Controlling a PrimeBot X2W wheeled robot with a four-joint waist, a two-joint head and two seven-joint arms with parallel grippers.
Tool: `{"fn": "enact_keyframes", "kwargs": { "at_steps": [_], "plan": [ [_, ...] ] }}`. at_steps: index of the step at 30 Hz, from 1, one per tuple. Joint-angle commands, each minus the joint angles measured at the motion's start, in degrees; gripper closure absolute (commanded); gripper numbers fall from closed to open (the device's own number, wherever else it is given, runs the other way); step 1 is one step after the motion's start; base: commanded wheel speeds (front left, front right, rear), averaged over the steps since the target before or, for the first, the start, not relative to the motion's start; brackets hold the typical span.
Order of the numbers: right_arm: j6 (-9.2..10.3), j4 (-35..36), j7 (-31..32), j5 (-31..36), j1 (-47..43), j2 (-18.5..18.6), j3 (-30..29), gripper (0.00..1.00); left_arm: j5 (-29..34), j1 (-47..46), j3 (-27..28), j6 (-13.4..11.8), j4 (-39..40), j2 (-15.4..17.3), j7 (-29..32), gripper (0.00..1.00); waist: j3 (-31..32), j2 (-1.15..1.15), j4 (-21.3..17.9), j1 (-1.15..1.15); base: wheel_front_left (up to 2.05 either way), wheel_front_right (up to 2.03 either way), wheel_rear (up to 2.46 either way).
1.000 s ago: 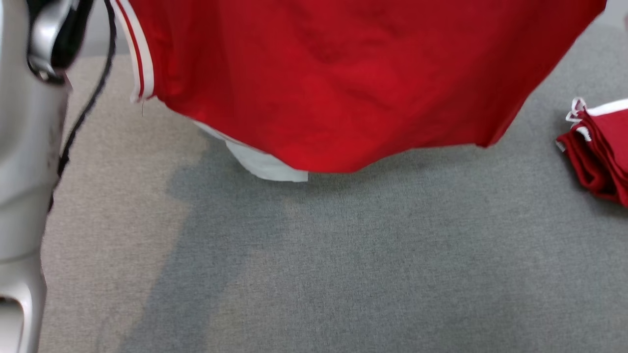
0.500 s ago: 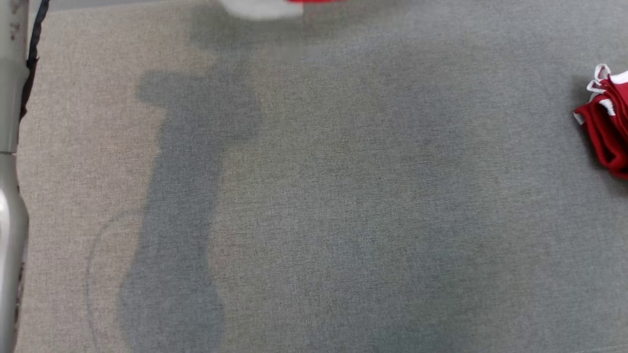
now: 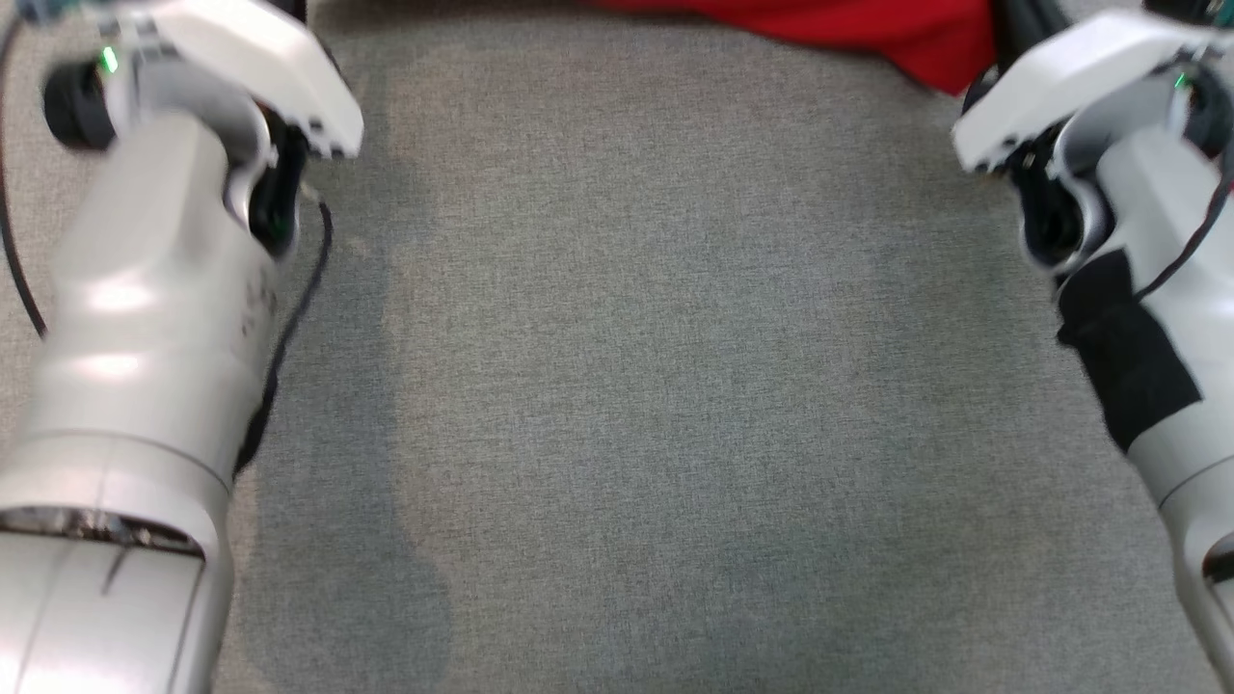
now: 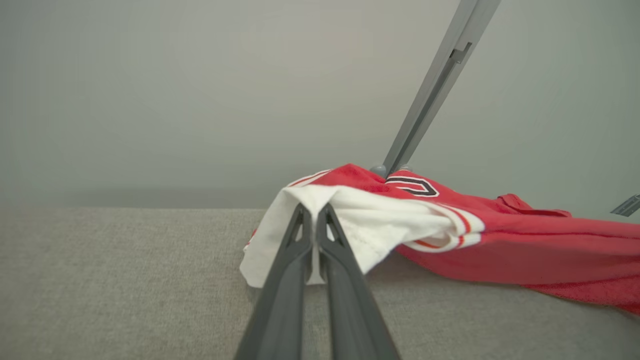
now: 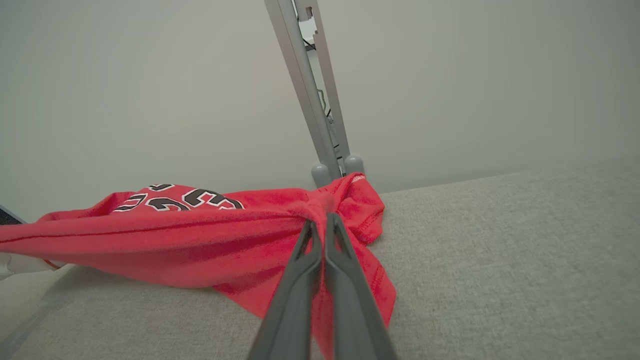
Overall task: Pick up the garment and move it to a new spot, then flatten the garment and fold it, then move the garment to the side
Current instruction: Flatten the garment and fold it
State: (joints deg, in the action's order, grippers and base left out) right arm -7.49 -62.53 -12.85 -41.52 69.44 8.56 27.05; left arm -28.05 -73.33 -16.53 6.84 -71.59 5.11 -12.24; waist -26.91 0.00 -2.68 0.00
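Observation:
The garment [image 3: 848, 24] is a red jersey with white trim and black-and-white numbers, seen as a red strip at the head view's top edge. In the left wrist view my left gripper [image 4: 314, 210] is shut on the garment's [image 4: 500, 245] white-lined corner, held just above the grey cloth-covered table [image 4: 100, 280]. In the right wrist view my right gripper [image 5: 320, 220] is shut on a bunched red edge of the garment [image 5: 175, 240], which stretches away to the left between the two grippers and sags onto the table [image 5: 500, 260].
Both pale forearms fill the head view's sides, the left arm [image 3: 145, 318] and the right arm [image 3: 1147, 289], with bare grey table [image 3: 656, 366] between them. A grey metal post [image 5: 312, 90] stands at the table's far edge before a plain wall.
The head view has shifted: both forearms now show at its sides, the folded red pile at the right has left the picture, and the held garment shows as a strip at the top.

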Motion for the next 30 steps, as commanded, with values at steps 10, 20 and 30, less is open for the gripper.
{"fn": "enact_keyframes", "kwargs": {
  "at_steps": [10, 20, 30],
  "plan": [
    [0.00, 3.7, -2.1, -7.0, -12.3, 1.2, 5.4, 1.00, -2.7, 12.5, 1.8, 0.5, 2.0, 1.1, -2.9, 1.00, 2.4, 0.00, 0.7, 0.00, 0.00, 0.00, 0.00],
    [0.01, 20.1, -2.4, -7.9, -35.4, 4.9, 4.0, 1.00, 1.7, 39.4, 6.9, -2.1, 24.8, 5.3, -3.0, 1.00, 12.0, 0.00, 0.1, 0.00, 0.00, 0.00, 0.00],
    [0.14, 31.8, -2.5, -0.7, -57.0, 6.9, -4.7, 1.00, 3.9, 70.3, 8.5, -11.8, 54.5, 5.9, 1.2, 1.00, 18.8, 0.00, -0.2, 0.00, 0.00, 0.00, 0.00]
  ]
}}
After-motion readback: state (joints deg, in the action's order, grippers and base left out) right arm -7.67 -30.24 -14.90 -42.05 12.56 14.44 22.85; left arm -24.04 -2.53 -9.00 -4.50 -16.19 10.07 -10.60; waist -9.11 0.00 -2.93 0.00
